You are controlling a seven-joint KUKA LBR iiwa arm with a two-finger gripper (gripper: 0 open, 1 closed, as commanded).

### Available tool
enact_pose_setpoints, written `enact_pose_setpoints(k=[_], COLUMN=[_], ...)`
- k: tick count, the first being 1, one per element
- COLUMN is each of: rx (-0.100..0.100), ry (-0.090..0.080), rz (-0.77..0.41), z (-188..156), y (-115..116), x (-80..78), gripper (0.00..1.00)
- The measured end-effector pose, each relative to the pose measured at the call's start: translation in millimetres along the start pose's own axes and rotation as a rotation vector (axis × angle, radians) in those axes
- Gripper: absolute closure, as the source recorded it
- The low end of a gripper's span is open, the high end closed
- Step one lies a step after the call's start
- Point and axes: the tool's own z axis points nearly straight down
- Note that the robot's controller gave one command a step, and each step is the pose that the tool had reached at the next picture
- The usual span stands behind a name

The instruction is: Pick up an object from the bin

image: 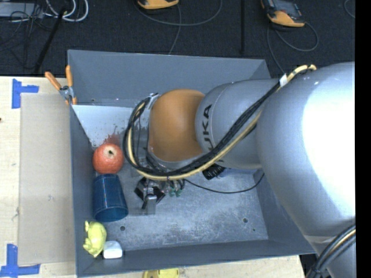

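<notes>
My gripper (149, 197) hangs below the orange wrist cover, near the middle of the bin and low over its floor. A blue cup (108, 197) lies on its side just left of the gripper, a small gap apart from it. A red apple (108, 158) sits above the cup, against the bin's left wall. I see nothing between the fingers.
A yellow toy figure (95, 237) and a small white block (112, 250) lie in the near left corner. The arm and its cables cover the bin's upper right. Bare grey floor stretches right of the gripper toward the front wall.
</notes>
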Motion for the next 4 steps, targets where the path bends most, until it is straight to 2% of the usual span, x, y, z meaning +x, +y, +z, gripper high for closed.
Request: enact_pose_setpoints(k=[1,2,3,4], rx=[0.001,-0.002,-0.002,0.001], ry=[-0.004,-0.005,-0.005,0.005], rz=[-0.017,-0.088,-0.087,-0.09], z=[-13.6,11.4,11.4,-15.9], y=[-26.9,-48.0,-48.1,-47.3], x=[-22.1,-16.6,-16.7,-10.1], gripper=[0.0,1.0,1.0,1.0])
